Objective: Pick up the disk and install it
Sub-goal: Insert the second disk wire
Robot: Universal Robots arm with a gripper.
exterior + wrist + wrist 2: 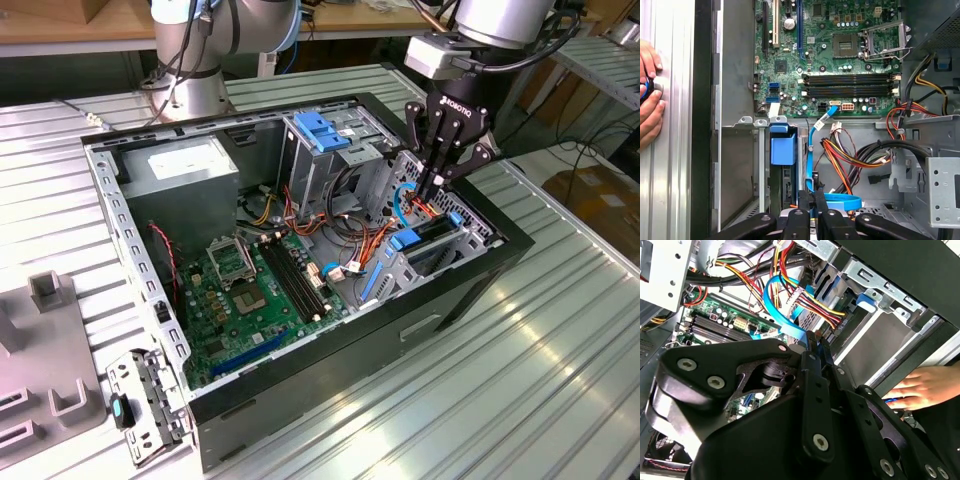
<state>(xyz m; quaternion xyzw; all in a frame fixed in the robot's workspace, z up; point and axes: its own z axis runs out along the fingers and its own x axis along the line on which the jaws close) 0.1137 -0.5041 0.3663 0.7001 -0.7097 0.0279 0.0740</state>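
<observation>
The disk [433, 243] sits on edge in the lower bay at the front corner of the open computer case [350, 350], a dark body between blue side rails. In the first wrist view its dark edge [788, 186] shows under a blue rail tab [783, 148]. My gripper [427, 192] hangs just beside the disk's outer end, fingers down and shut together. In both wrist views the fingertips [805, 200] [812, 342] stand at the black plug of a blue data cable [812, 142]. Whether the plug is pinched between them I cannot tell.
A person's hand [650, 100] [920, 387] rests on the table outside the case wall. Inside lie the motherboard [250, 290], loose coloured wire bundles [855, 160], the grey power-supply box [185, 170] and the metal cage with a blue top [325, 130]. A grey fixture [50, 350] stands at the exterior view's left.
</observation>
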